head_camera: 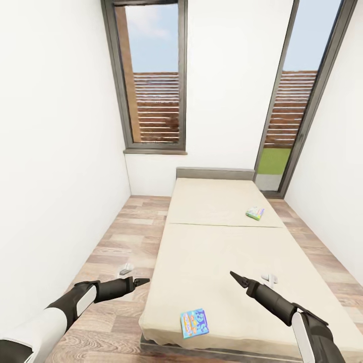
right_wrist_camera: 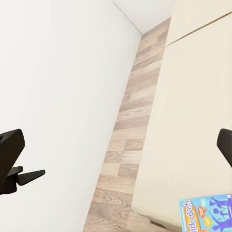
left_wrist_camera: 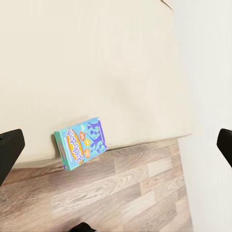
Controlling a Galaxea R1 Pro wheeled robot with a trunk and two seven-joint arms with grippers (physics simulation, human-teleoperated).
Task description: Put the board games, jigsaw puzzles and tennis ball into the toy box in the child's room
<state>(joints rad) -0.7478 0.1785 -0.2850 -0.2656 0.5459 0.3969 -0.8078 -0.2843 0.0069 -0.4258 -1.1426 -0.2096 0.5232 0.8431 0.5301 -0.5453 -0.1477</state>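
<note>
The bed (head_camera: 217,247) with its beige mattress fills the middle of the head view. A mostly blue board game (head_camera: 194,322) lies flat near the bed's front edge, also in the left wrist view (left_wrist_camera: 81,143) and right wrist view (right_wrist_camera: 209,212). A green-bordered board game (head_camera: 255,213) lies farther back on the right. My left gripper (head_camera: 143,280) hovers open over the floor left of the bed, its fingers (left_wrist_camera: 9,147) wide apart. My right gripper (head_camera: 235,276) hangs open above the mattress, fingers (right_wrist_camera: 10,145) spread. The table, toy box, jigsaw puzzles and tennis ball are out of view.
White walls close in on both sides, with a strip of wood-plank floor (head_camera: 121,237) left of the bed. Two tall dark-framed windows (head_camera: 154,75) stand behind the grey headboard (head_camera: 215,173). A small white object (head_camera: 126,268) beside each gripper is part of that gripper.
</note>
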